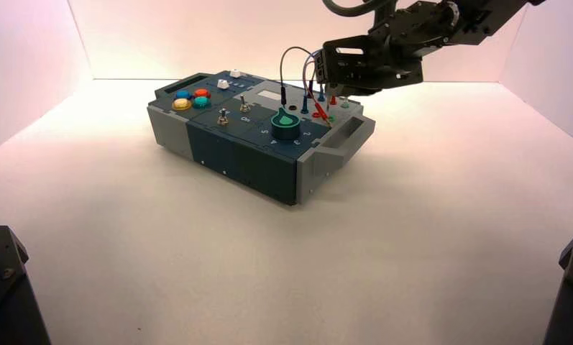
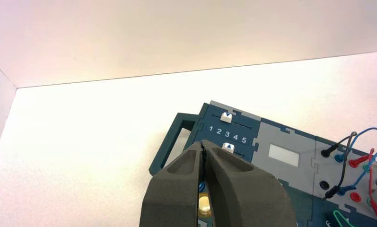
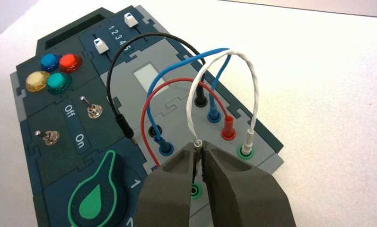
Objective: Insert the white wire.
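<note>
Right now the right gripper is clenched on the loose plug of the white wire, pinching it just below where the cable leaves it, over the box's wire panel at its right end. From the pinch the wire arches up and over to its other plug, which already stands upright in a green socket beside the red plug. Between the fingers, lower down, a second green socket shows, and I judge that one to be the target.

To seat it well, the plug should be kept upright and brought straight down over that socket, slowly, without dragging the arch sideways against the blue wire or the red one. The grip should hold firm until the plug is fully home.

Meanwhile the left gripper hangs shut and empty away from the box, well clear.
</note>
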